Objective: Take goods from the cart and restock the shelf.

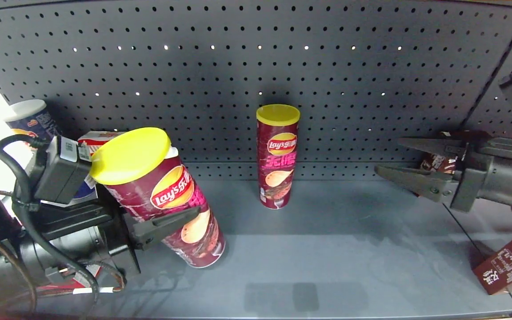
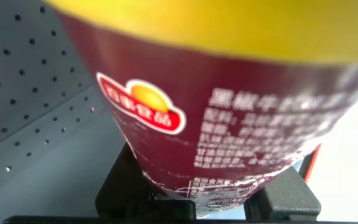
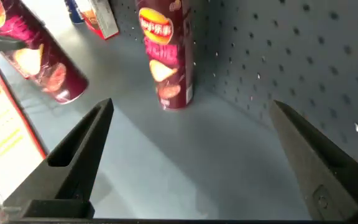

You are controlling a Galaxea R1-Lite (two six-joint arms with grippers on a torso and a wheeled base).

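Held tube: maroon cardboard chip tube with yellow plastic lid (image 1: 158,195), tilted, base low over the front left of the grey metal shelf (image 1: 327,266); likely being set down.
Left pincer (image 1: 171,218): clamped across the tube's body.
Standing tube (image 1: 277,158): matching, upright by the pegboard.
Right pincer (image 1: 389,155): fingers apart, empty, well aside.
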